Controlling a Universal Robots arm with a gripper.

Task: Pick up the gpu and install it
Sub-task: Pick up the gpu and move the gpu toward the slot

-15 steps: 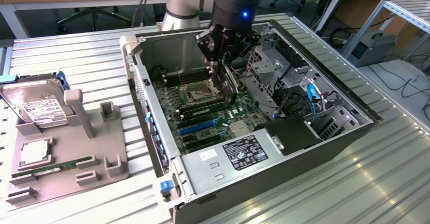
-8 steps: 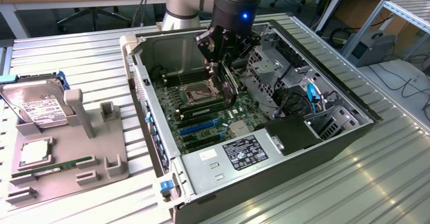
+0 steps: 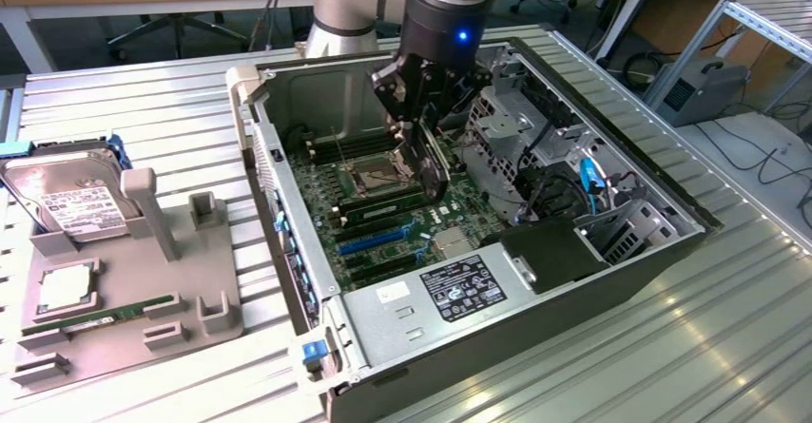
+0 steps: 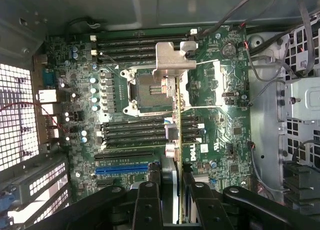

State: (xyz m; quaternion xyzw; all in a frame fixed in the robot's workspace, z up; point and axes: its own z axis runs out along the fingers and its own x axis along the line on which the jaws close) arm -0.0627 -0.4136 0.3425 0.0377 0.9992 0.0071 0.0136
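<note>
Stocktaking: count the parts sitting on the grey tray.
3: hard drive propped at the tray's far end, square silver chip flat mid-tray, green memory stick nearer the front. None looks hidden.

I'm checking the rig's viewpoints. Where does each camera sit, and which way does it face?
Exterior view: off the arm, raised, looking down into the open grey computer case; the silver-black arm shows.
Wrist view: on the wrist, looking down onto the green motherboard; black jaws show.
Shared: motherboard and the jaw-held thin dark gpu card with silvery bracket.
</note>
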